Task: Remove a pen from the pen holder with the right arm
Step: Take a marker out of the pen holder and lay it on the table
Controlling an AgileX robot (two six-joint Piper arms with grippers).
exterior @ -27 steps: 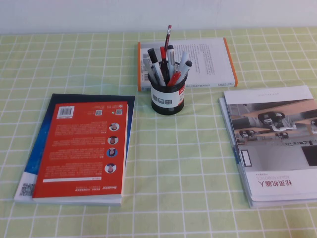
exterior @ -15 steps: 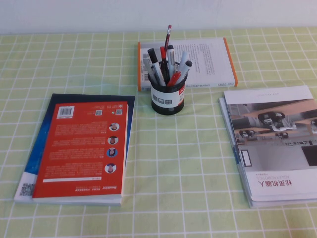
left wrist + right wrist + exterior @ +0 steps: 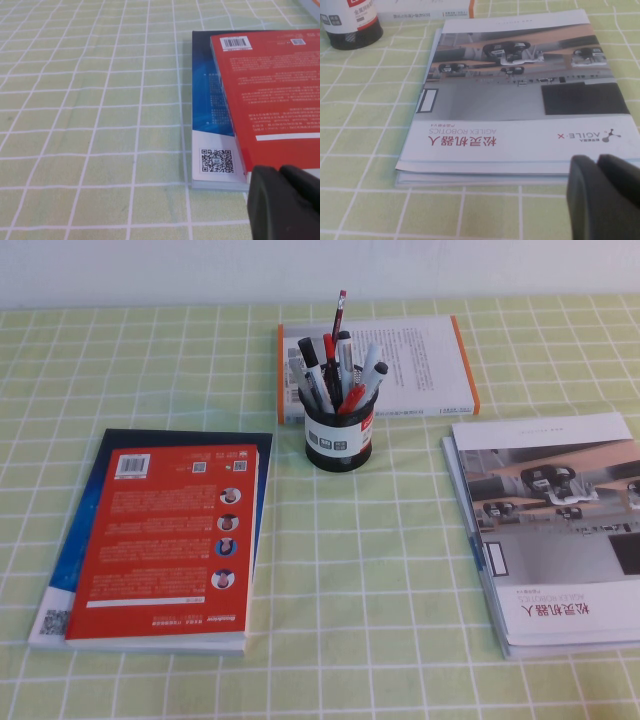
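Observation:
A black mesh pen holder (image 3: 339, 440) stands at the back middle of the green checked tablecloth, filled with several pens (image 3: 341, 360); a thin red one sticks up highest. Its base also shows in the right wrist view as the pen holder (image 3: 351, 25). Neither arm appears in the high view. My right gripper (image 3: 598, 161) is shut and empty, hovering at the near edge of the AgileX brochure stack (image 3: 520, 100), far from the holder. My left gripper (image 3: 279, 171) is shut and empty, at the near corner of the red book (image 3: 270, 85).
A white book with orange edges (image 3: 400, 365) lies just behind the holder. The red book (image 3: 170, 540) sits on a blue one at the left. The brochure stack (image 3: 560, 530) lies at the right. Open cloth lies between the two stacks, in front of the holder.

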